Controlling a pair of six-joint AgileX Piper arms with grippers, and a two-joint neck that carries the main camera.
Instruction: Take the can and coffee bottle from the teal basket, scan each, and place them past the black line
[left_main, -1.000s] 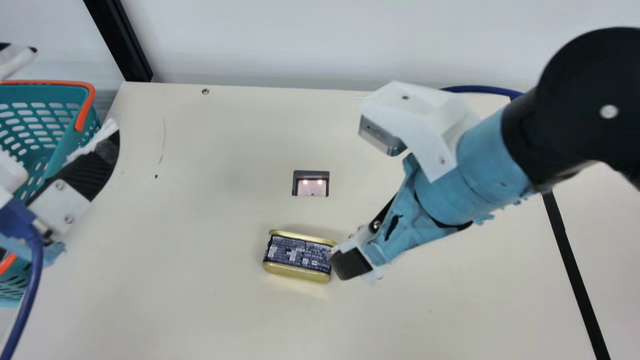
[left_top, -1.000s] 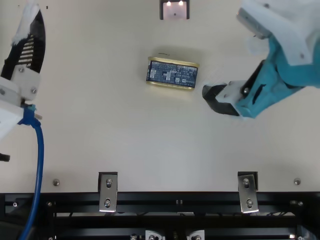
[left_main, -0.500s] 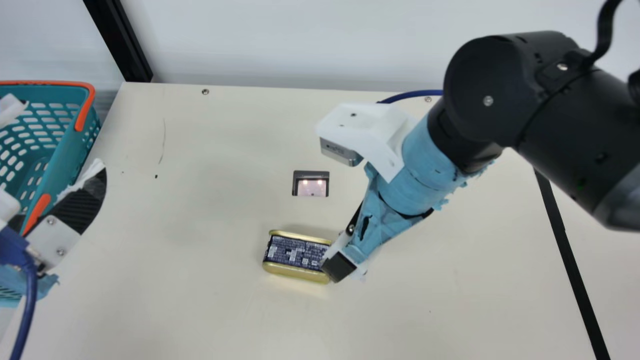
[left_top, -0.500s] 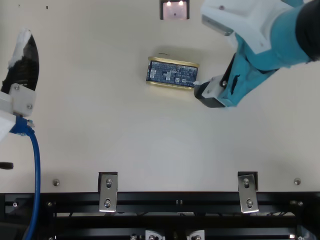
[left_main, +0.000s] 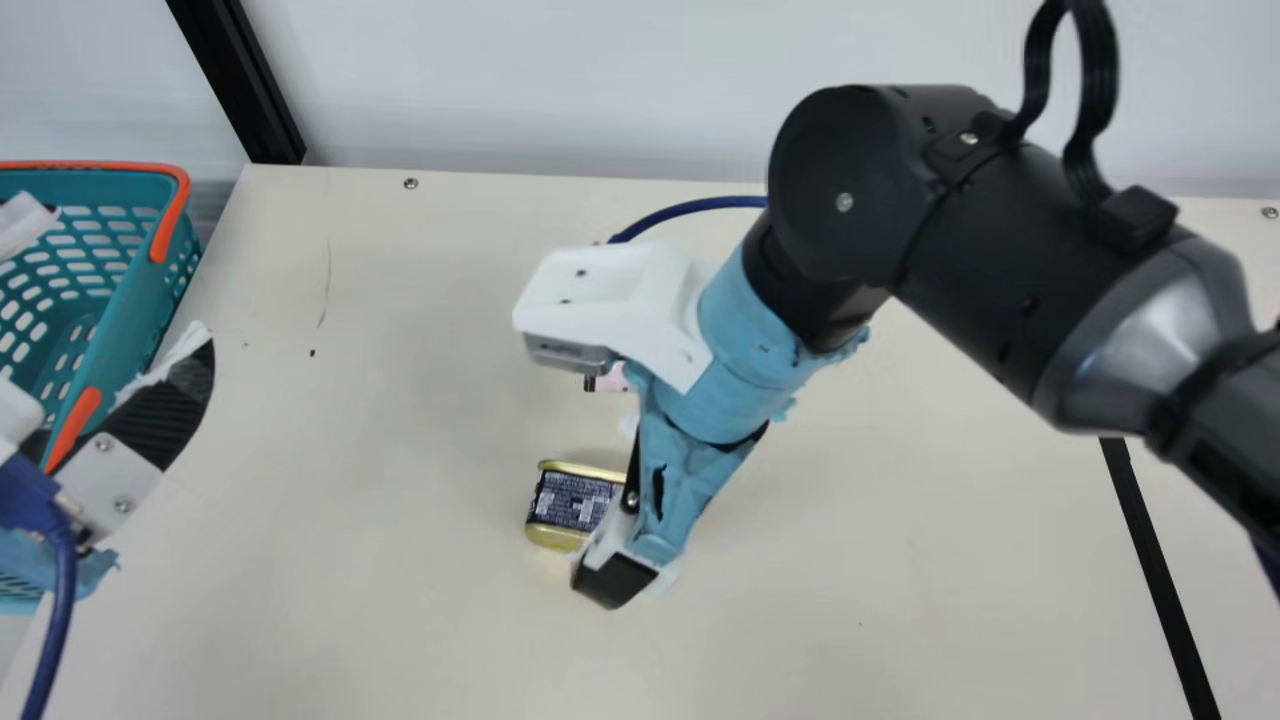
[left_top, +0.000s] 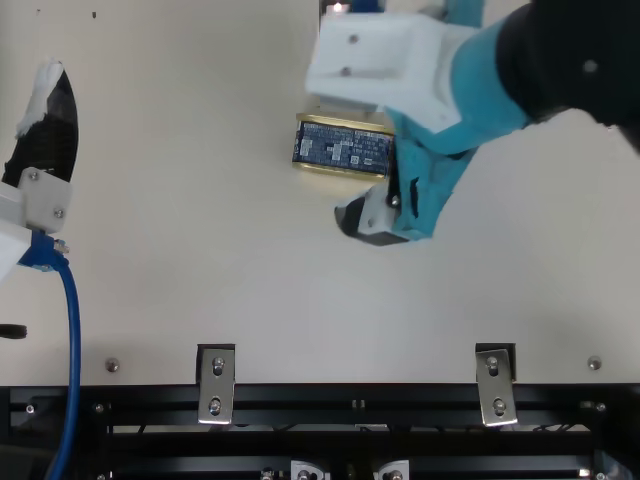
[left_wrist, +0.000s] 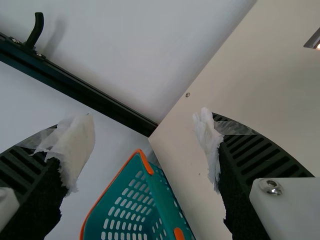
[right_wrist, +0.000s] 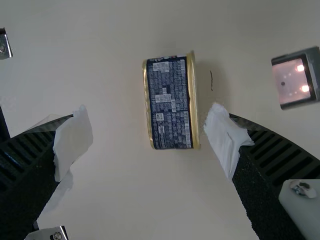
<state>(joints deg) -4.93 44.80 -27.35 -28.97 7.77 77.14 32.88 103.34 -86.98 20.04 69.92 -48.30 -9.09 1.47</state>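
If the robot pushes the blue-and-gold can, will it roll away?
Probably not: the can seems to lie on a broad flat side, so it would likelier slide. Its gold rims look like metal, so it should feel stiff and perhaps slippery.

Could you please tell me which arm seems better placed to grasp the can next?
Right, I would judge: the right gripper is open close to the can, while the left gripper is over by the teal basket.

This looked like a robotics lab: a robot arm (left_main: 960, 240) hung over a cream table (left_main: 400, 620), with steel brackets (left_top: 216, 385) and black rails (left_top: 300, 398) along the top view's bottom edge
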